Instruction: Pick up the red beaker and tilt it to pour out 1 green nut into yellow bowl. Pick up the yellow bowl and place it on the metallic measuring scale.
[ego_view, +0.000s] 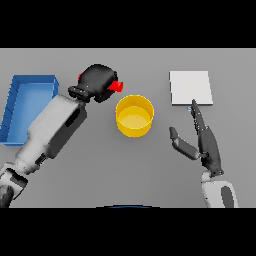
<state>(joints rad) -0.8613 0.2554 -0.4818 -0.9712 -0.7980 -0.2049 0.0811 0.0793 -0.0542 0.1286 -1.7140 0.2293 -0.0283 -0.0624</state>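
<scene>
My left hand (97, 81) is clenched round the red beaker (116, 86), its red lip poking out on the bowl side, presumably staged to tip; yellow bowl (134, 116) just beyond; right hand (202, 142) relaxed, fingertips reaching the scale (190, 87); blue bin (27, 105) outermost.

No text, label, brand, number or sign can be read on anything in view.
</scene>
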